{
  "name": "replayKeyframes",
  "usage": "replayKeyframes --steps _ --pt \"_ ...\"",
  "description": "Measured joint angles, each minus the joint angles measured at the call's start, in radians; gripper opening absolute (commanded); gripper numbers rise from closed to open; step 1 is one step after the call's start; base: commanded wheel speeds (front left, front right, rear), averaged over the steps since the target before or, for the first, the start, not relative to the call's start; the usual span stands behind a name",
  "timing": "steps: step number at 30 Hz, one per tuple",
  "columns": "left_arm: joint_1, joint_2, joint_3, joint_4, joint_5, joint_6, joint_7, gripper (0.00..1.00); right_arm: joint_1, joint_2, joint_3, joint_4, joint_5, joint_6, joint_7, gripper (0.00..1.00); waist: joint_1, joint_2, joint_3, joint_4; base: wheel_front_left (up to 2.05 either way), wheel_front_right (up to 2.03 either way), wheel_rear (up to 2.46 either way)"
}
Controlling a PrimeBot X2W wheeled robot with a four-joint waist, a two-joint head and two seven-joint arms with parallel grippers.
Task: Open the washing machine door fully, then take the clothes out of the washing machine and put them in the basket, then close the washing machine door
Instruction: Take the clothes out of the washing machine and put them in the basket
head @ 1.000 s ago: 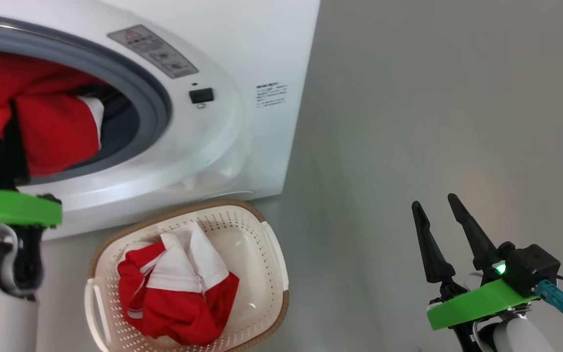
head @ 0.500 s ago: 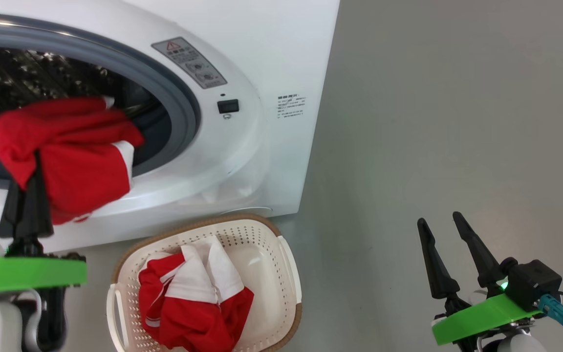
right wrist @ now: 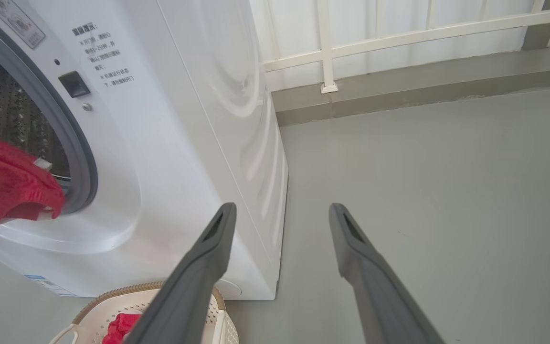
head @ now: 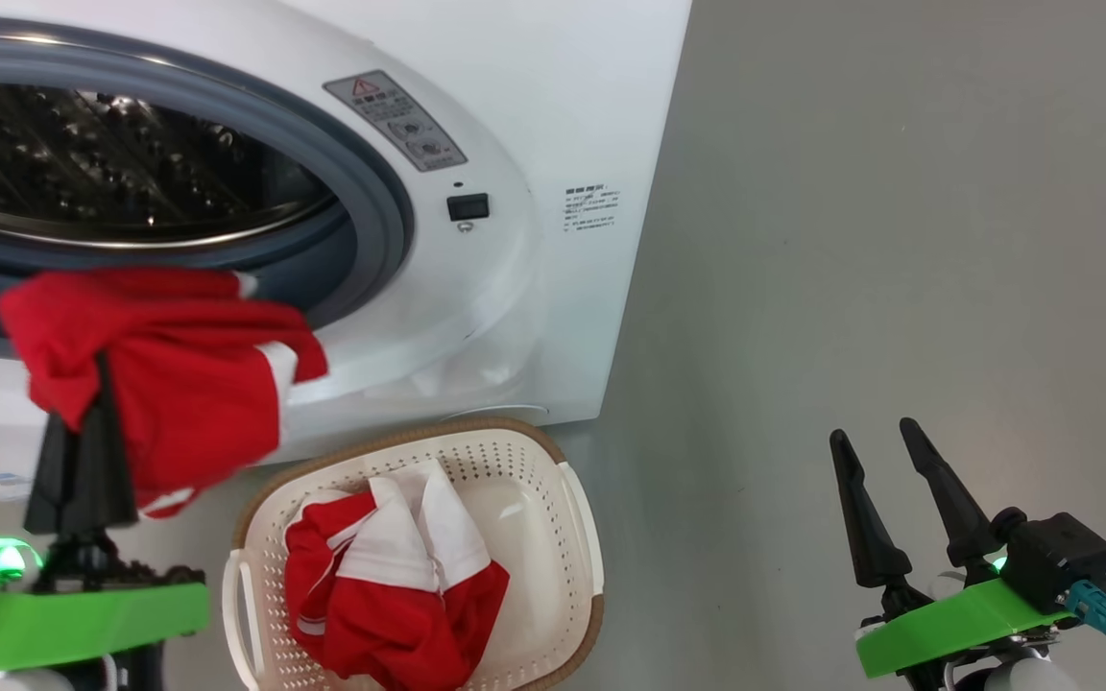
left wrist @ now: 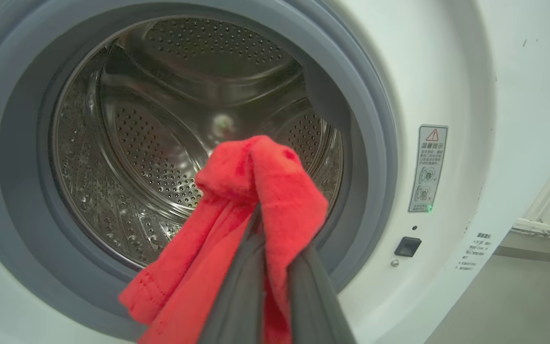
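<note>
The white washing machine [head: 553, 115] stands with its grey ring and steel drum [head: 111, 163] exposed; its door is out of view. My left gripper [head: 97, 389] is shut on a red garment [head: 179, 384] of the clothes, which hangs in front of the opening's lower edge. In the left wrist view the fingers [left wrist: 244, 286] pinch the red garment [left wrist: 256, 177] before the bare drum [left wrist: 160, 119]. The cream basket [head: 577, 518] sits on the floor below, holding red-and-white clothes [head: 390, 585]. My right gripper [head: 875, 437] is open over the floor, holding nothing, and appears again as the right gripper [right wrist: 282, 210].
Grey floor [head: 899, 240] stretches right of the washer. A white railing [right wrist: 399, 38] and a low kerb run behind it. The basket's rim [right wrist: 112, 291] lies just left of my right fingers, and the latch socket [head: 468, 206] sits beside the ring.
My left gripper has pulled the red garment out of the drum and down past the ring. The head camera has shifted. The right gripper stays open and still.
</note>
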Motion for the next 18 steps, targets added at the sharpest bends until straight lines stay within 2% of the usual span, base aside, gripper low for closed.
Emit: replayKeyframes --steps 18 --pt "0.026 -0.005 -0.119 0.198 -0.044 0.000 0.000 0.00 -0.009 0.000 0.012 -0.003 0.000 0.000 0.000 1.00 0.0000 0.0000 0.055 -0.015 0.00 0.00 0.00"
